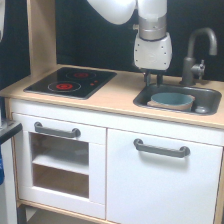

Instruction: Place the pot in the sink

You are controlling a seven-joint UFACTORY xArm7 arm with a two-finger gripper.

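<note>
The pot (171, 100) sits inside the sink (214, 95), resting on the basin floor toward the exterior view's left half of the basin, upright, with its tan rim band facing up and its opening unobstructed. The gripper (154, 79) hangs at the back edge of the sink, above the rear-left portion of the basin rim, with its short dark fingers pointing straight down. The relation that governs the next move is vertical and slightly offset: the pot lies below the fingers and a little toward the exterior view's right and toward the front of the counter, and a gap of dark basin wall shows between the fingertips and the pot's rim, so the two read as apart rather than in contact. The fingers appear slightly separated and hold nothing (the resolution is low, so the exact width of the opening cannot be confirmed). The pot is round and has no long axis to align with. As judged from this layout, the placement is effectively complete, and the remaining motion would be a straight upward retreat. The faucet (196, 52) stands at the basin's rear, just to the exterior view's right of the wrist, and any sideways drift in that direction risks contact.
</note>
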